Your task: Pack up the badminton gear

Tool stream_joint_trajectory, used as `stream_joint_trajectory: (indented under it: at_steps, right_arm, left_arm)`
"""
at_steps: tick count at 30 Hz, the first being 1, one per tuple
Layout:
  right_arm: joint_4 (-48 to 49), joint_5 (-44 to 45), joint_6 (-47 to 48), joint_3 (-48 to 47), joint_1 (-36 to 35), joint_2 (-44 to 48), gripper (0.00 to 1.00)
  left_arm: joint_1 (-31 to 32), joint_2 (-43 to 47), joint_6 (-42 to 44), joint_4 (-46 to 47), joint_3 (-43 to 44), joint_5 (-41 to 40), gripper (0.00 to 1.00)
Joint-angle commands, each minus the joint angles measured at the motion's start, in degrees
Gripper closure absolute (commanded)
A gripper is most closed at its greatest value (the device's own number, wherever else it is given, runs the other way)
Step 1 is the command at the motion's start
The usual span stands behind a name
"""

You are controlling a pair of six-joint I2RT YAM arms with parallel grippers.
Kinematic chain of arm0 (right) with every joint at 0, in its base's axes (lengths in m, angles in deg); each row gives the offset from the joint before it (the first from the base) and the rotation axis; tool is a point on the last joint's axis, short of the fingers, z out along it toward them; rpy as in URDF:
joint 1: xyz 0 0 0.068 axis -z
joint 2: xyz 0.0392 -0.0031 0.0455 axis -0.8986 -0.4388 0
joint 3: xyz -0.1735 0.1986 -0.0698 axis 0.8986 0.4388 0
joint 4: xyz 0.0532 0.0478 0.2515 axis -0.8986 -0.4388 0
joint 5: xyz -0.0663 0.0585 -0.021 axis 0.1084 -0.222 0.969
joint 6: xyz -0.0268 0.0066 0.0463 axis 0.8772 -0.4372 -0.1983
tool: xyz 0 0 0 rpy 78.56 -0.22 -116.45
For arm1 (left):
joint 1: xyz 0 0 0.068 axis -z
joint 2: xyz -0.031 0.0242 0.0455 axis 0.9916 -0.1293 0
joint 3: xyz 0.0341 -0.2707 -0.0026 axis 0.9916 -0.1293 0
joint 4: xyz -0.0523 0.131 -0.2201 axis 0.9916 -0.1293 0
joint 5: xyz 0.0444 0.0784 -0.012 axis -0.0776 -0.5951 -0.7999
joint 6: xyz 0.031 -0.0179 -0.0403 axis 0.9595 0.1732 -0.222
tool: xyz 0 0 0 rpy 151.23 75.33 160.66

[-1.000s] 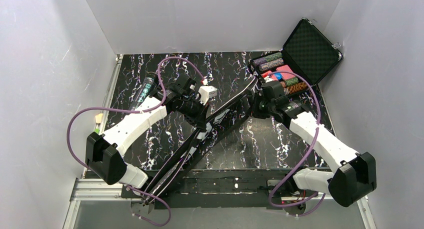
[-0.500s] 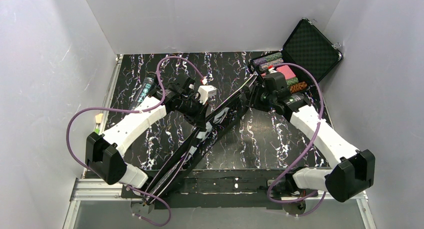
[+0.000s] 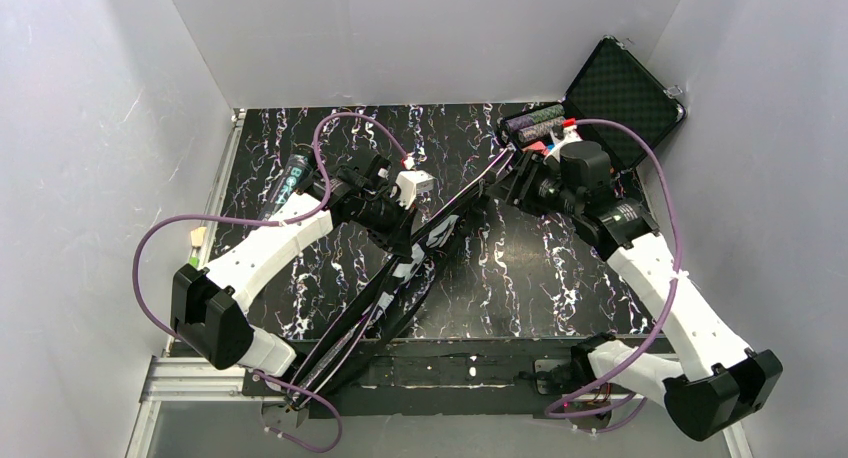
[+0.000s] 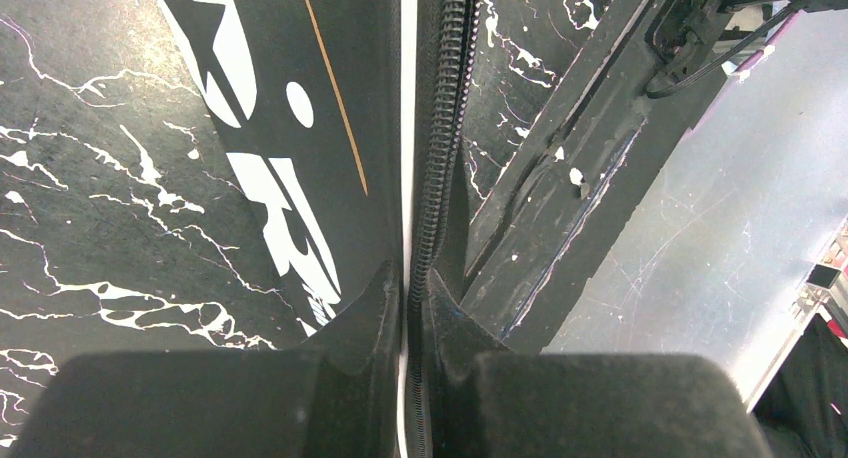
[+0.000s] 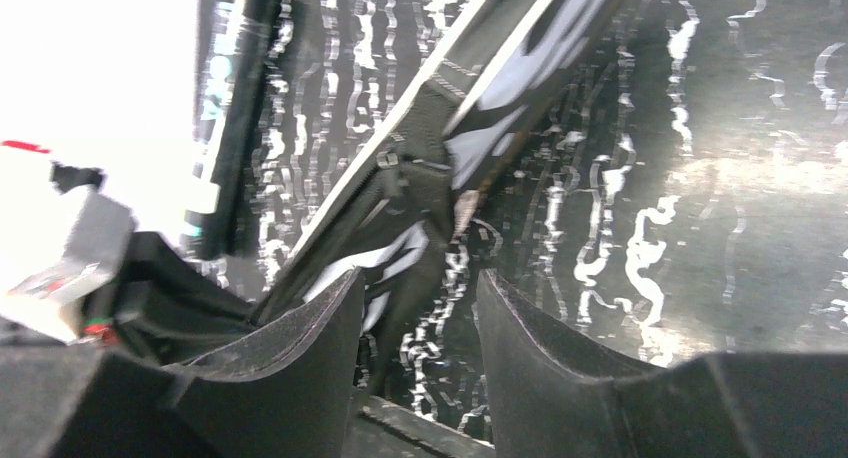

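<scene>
Diagonal racket bag splits worktop. Open case blocks far-right corner; tube lies by left edge. Near-right stretch bare.

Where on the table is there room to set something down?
Bare table along the far edge between tube and chip case, and near-right between bag and right arm. Crowded mid-table where the left gripper pinches the bag, and by the right gripper.
</scene>
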Motion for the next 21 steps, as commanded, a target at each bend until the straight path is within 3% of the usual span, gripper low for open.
stream_joint_trajectory:
  at_steps: [1,21]
  right_arm:
    - [8.3,-9.3,-6.4,0.3,0.2,-0.5,0.45]
    - [12.5,-13.8,-10.8,2.8,1.6,-7.6,0.47]
  left_arm:
    - [-0.2,2.3,-0.8,0.2,1.5,2.7,1.00]
    - [-0.2,2.5,-0.6,-0.8,2.7,2.5,1.00]
